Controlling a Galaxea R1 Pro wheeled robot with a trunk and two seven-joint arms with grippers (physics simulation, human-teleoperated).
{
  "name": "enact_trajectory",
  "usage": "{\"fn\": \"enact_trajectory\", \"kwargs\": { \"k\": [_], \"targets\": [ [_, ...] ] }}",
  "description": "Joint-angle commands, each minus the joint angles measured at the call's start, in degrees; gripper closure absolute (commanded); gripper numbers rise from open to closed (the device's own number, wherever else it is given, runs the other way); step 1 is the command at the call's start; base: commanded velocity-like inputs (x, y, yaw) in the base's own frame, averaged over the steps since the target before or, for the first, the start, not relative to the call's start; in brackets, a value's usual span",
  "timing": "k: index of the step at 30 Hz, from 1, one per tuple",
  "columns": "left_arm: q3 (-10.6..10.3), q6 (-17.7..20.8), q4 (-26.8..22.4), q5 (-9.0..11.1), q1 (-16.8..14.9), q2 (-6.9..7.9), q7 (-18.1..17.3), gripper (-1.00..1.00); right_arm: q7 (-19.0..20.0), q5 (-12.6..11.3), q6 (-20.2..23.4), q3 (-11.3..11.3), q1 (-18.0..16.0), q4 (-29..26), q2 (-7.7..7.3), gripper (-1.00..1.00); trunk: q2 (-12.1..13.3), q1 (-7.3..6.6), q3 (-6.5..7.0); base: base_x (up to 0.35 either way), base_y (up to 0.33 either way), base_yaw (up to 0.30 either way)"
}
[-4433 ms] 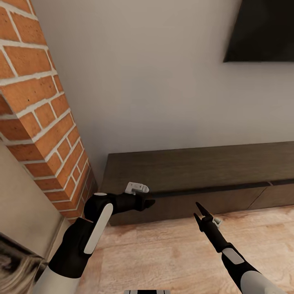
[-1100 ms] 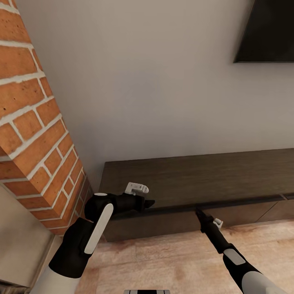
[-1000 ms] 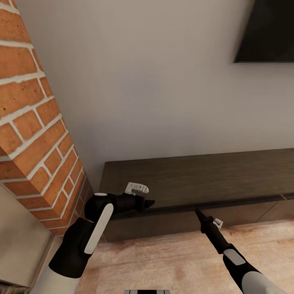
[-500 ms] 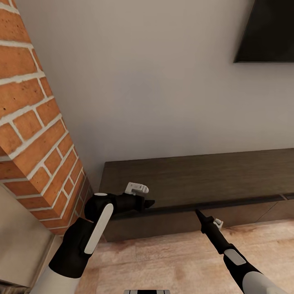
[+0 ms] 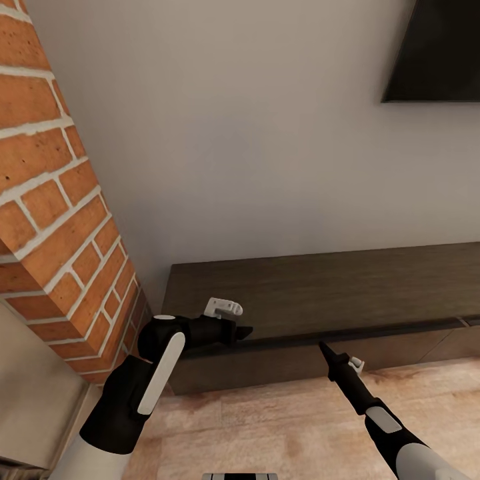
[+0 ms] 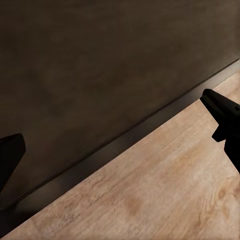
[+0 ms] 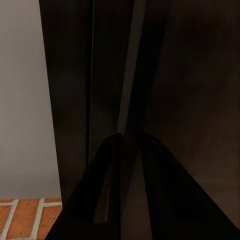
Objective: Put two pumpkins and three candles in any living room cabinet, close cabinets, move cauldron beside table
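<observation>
Right gripper (image 5: 322,346) jaws nearly closed at cabinet (image 5: 333,293) front seam; left gripper (image 5: 245,330) jaws wide, empty.

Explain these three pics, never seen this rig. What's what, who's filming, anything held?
It is a simulated two-armed wheeled robot. The big picture comes from its head camera, looking down over both arms at a long dark wooden cabinet against a grey wall, with a brick column beside it and a black screen above. The other two come from cameras on each wrist. The left gripper is open, wide apart, near the cabinet front and wooden floor. The right gripper has its fingers nearly together at the gap under the cabinet's top. It grips the top edge of the drawer front; the left holds nothing.
</observation>
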Motion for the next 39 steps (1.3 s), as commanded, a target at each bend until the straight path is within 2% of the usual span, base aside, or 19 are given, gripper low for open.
{"fn": "enact_trajectory", "kwargs": {
  "k": [1,28,39],
  "targets": [
    [0.05,0.21,-0.02,-0.57,-0.03,-0.03,-0.59,-1.0,0.98,-1.16,1.07,-0.13,-0.09,-0.08,0.0,1.0,-0.03,-0.02,-0.03,0.0,0.0,0.0],
    [0.03,0.21,-0.02,-0.57,-0.03,-0.04,-0.59,-1.0,0.98,-1.16,1.07,-0.13,-0.09,-0.08,0.0,1.0,-0.03,-0.02,-0.03,-0.067,0.0,0.0],
    [-1.2,0.21,-0.02,-0.57,-0.03,-0.03,-0.51,-1.0,0.98,-1.16,1.07,-0.13,-0.09,-0.08,0.0,1.0,-0.03,-0.02,-0.03,-0.039,0.0,0.0]
  ]
}}
